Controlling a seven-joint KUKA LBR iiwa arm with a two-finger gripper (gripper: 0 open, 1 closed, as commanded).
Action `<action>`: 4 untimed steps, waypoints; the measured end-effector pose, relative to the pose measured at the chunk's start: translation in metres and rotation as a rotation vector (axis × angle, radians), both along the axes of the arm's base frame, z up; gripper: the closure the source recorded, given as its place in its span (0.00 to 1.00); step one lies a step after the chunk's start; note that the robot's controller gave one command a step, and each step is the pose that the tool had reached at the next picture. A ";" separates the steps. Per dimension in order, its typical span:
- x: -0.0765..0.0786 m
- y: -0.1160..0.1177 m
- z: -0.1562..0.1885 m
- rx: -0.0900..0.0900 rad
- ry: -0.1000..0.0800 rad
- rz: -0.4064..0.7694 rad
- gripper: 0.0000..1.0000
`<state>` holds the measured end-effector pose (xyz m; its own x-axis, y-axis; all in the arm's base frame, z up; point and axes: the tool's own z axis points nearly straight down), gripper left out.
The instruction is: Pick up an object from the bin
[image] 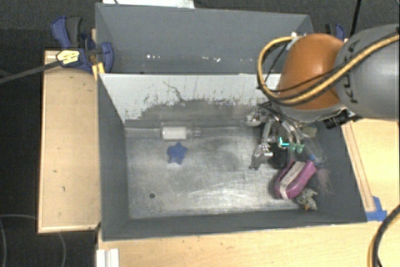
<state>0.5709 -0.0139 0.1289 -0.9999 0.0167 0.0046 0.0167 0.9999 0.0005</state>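
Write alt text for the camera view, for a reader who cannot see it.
The gripper hangs low in the right part of a grey metal bin, beside a purple and white object that lies near the bin's right wall. Farther left on the floor lie a small blue piece and a pale cylinder.

Grey bin (pixel 200 187), blue toy (pixel 177 152), purple-and-white object (pixel 294 179)

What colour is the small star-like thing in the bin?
Blue. The star-like thing shows in the camera view, left on the bin floor.
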 end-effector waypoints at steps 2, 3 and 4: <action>0.005 0.166 -0.050 -0.001 -0.003 -0.623 0.00; 0.007 0.165 -0.047 0.000 -0.007 -0.619 1.00; 0.006 0.171 0.078 0.003 -0.011 -0.592 1.00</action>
